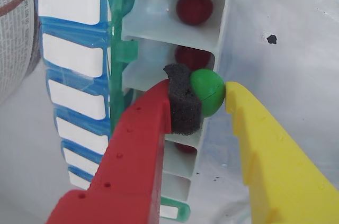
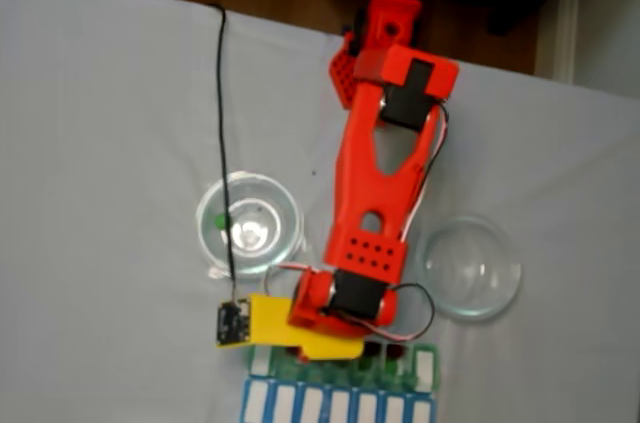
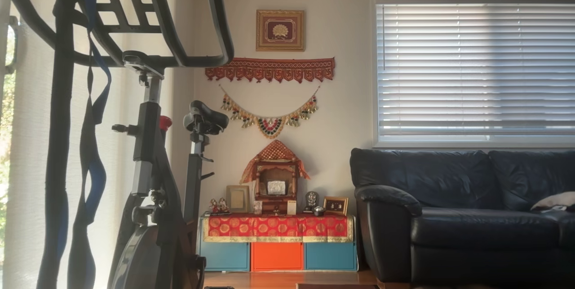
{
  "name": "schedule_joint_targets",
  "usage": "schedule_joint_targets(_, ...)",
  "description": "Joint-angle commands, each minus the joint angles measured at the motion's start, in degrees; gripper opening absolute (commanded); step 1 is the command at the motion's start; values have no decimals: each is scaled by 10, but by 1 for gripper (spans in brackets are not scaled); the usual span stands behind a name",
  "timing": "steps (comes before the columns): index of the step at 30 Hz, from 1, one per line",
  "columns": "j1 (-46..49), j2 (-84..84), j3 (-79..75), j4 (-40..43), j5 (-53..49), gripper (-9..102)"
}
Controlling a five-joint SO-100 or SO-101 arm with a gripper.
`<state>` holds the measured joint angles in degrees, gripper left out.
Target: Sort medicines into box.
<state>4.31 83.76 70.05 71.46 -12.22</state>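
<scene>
The gripper [image 1: 209,102] is closed on a green ball [image 1: 208,92], foam pad to yellow finger, above the pill box [image 1: 159,33], apparently for release into an open compartment.

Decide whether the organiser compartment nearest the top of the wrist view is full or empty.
Not empty: that open compartment of the organiser holds one dark red ball, lying inside its white walls.

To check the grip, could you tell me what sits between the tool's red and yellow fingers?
In the wrist view, a green ball and dark foam pad.
</scene>
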Motion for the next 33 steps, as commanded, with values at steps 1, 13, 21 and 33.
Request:
schedule_joint_targets(1, -14, -4, -117, 36, 16, 1)
schedule_joint_targets(13, -27, -49, -164, 16, 57, 1)
schedule_joint_targets(21, -27, 4, -69, -79, 95, 2)
schedule_joint_targets(33, -20, 48, -25, -67, 68, 23)
